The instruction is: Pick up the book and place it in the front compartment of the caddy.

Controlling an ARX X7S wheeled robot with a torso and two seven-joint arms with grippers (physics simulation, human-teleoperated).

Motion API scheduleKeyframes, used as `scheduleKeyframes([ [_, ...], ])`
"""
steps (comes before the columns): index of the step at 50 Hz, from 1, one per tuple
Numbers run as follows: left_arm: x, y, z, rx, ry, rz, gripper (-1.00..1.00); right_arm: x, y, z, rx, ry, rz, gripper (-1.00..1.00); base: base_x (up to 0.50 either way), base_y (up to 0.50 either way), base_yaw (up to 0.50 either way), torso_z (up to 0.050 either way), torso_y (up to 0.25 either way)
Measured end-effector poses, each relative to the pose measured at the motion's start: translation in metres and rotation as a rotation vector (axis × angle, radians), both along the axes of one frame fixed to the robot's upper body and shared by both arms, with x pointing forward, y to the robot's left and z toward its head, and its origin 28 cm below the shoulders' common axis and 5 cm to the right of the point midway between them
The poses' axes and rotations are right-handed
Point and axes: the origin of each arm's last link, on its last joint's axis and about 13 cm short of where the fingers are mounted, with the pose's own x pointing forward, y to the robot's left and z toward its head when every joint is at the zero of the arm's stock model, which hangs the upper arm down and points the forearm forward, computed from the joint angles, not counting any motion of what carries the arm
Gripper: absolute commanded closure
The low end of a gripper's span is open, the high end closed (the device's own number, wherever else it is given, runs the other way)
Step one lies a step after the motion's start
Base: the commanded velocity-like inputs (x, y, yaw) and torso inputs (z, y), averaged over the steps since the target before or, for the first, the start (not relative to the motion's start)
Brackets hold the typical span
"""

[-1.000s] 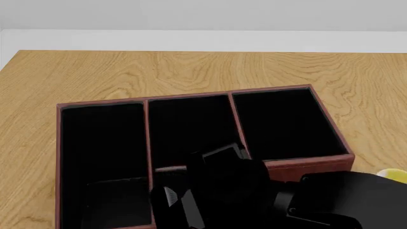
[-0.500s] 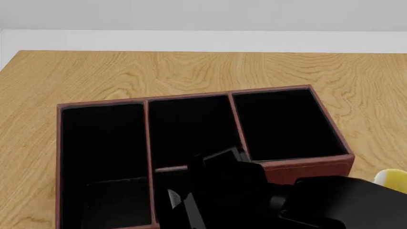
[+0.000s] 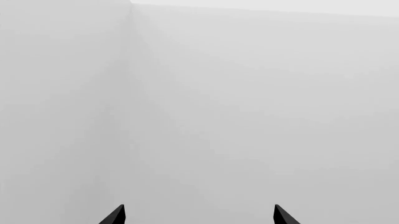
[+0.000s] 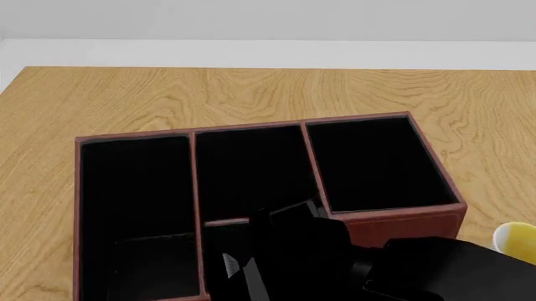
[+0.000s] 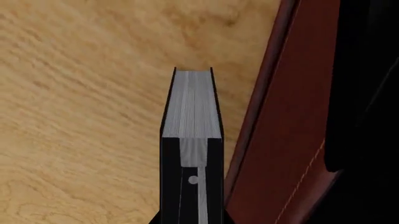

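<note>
Our right gripper (image 5: 190, 196) clamps the book (image 5: 192, 105) edge-on, white pages showing. The book hangs over the wooden table (image 5: 81, 93), just outside the caddy (image 4: 393, 216) wall, not touching that we can see. Left gripper (image 3: 198, 215) spread wide, facing blank wall.

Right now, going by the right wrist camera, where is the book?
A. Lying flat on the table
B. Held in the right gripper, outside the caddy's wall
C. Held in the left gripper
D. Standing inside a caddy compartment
B: the right wrist view shows the book clamped on edge in the right gripper, over bare table beside the caddy's outer wall.
</note>
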Motion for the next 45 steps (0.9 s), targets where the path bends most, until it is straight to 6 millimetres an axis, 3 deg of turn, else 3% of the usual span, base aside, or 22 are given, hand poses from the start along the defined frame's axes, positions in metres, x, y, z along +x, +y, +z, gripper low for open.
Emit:
scheduleKeyframes([
  [18,0.0,0.0,0.001,-0.004,-0.006,-0.001,-1.0,-0.014,-0.002,0.004,0.004,0.02,0.024,1.0,0.0,0.0,0.0,-0.001,0.0],
  [45,-0.003,0.001,0.002,-0.012,-0.017,-0.01,-1.0,-0.043,0.008,0.061,0.01,0.021,0.065,1.0,0.0,0.0,0.0,0.0,0.0],
])
